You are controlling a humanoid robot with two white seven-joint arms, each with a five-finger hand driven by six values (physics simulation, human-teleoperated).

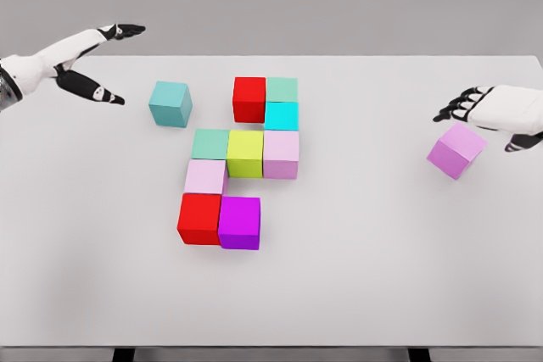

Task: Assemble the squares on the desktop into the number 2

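Currently nine cubes sit packed mid-table (356, 294): red cube (249, 98) and mint cube (282, 89) on top, cyan cube (281, 115) below the mint, then a row of green cube (210, 143), yellow cube (244, 153) and pale pink cube (281, 153), a second pale pink cube (205, 176), and a red (199, 218) plus magenta cube (239, 222) at the bottom. Teal cube (170, 103) lies apart at upper left, near the left hand (89, 61), fingers spread, holding nothing. Right hand (492, 112) hovers with fingers loosely curled just above the tilted lilac cube (456, 150); contact cannot be told.

Bright, even, diffuse overhead light, no glare. Soft faint shadows hugging the cubes on the pale surface (356, 277). Sharp throughout, slightly smeared edges, no visible distortion.
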